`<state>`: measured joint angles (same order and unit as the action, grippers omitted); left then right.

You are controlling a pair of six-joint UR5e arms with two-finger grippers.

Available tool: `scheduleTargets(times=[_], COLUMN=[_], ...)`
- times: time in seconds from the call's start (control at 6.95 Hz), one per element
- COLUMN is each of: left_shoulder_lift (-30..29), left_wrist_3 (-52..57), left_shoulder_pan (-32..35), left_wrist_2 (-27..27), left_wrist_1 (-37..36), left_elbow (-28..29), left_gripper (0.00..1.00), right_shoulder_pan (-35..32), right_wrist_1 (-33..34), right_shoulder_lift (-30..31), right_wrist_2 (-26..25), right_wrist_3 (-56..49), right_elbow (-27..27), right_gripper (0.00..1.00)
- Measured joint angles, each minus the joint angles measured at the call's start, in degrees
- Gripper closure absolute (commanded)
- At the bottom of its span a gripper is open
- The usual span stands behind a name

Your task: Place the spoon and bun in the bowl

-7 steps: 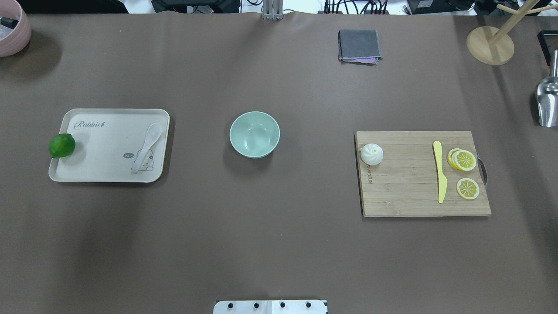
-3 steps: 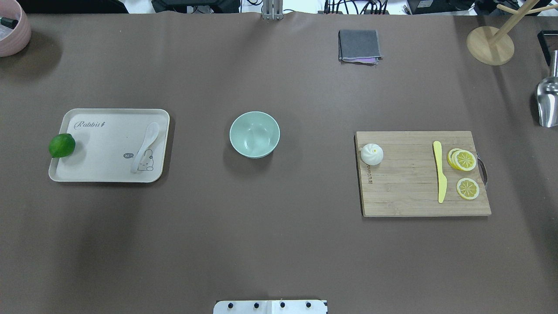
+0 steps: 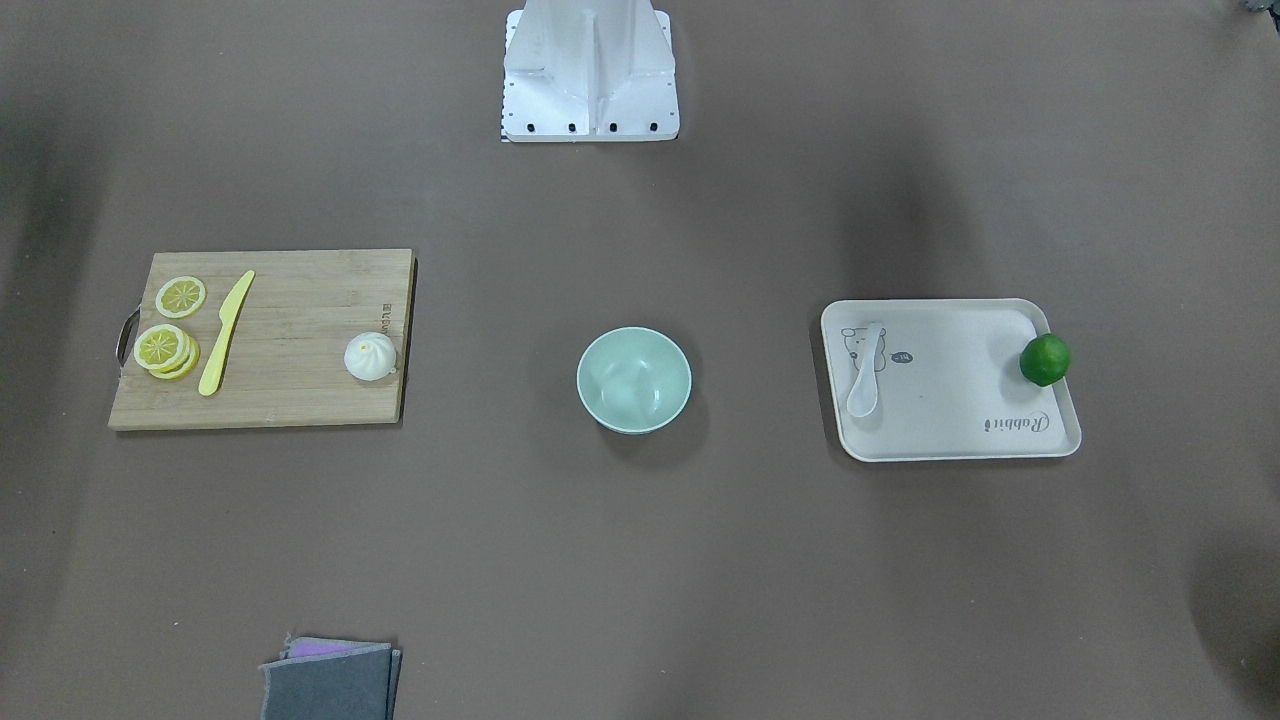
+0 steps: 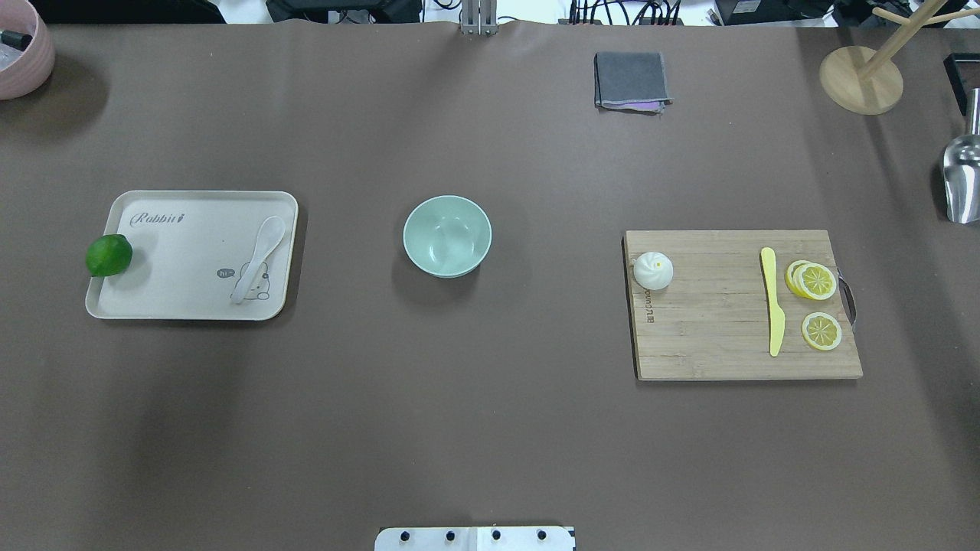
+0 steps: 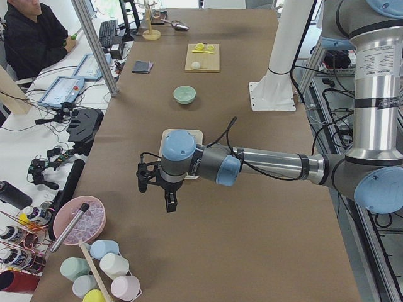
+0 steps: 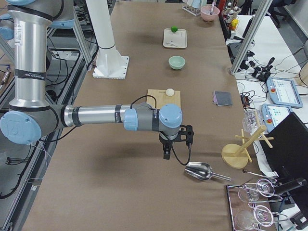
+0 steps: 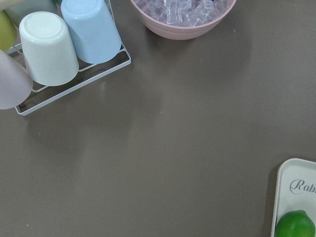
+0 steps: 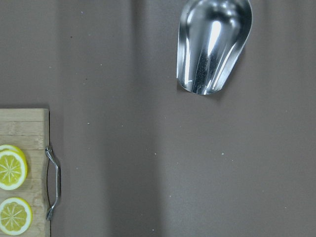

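The white spoon lies on the right part of the cream tray, left of centre. The mint-green bowl stands empty in the middle of the table. The white bun sits at the left edge of the wooden cutting board. The front-facing view also shows the spoon, bowl and bun. My left gripper hangs above the table beyond the tray's outer end. My right gripper hangs beyond the board's outer end. I cannot tell whether either is open or shut.
A green lime sits on the tray's left rim. A yellow knife and lemon slices lie on the board. A folded grey cloth, a wooden stand, a metal scoop and a pink ice bowl sit along the edges.
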<state>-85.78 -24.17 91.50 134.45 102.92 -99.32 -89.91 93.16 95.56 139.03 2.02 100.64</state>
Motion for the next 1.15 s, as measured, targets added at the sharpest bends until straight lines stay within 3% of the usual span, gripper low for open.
scheduleTargets(times=[1.15], left_shoulder_lift=[0.0], left_wrist_3=[0.3], left_shoulder_pan=[-0.5], left_wrist_2=[0.8], left_wrist_1=[0.2], left_elbow=[0.0], left_gripper=[0.02], right_shoulder_pan=[0.0], right_wrist_1=[0.0], right_shoulder_lift=[0.0], right_wrist_2=[0.2], right_wrist_3=[0.5], right_elbow=[-0.1], right_gripper=[0.00])
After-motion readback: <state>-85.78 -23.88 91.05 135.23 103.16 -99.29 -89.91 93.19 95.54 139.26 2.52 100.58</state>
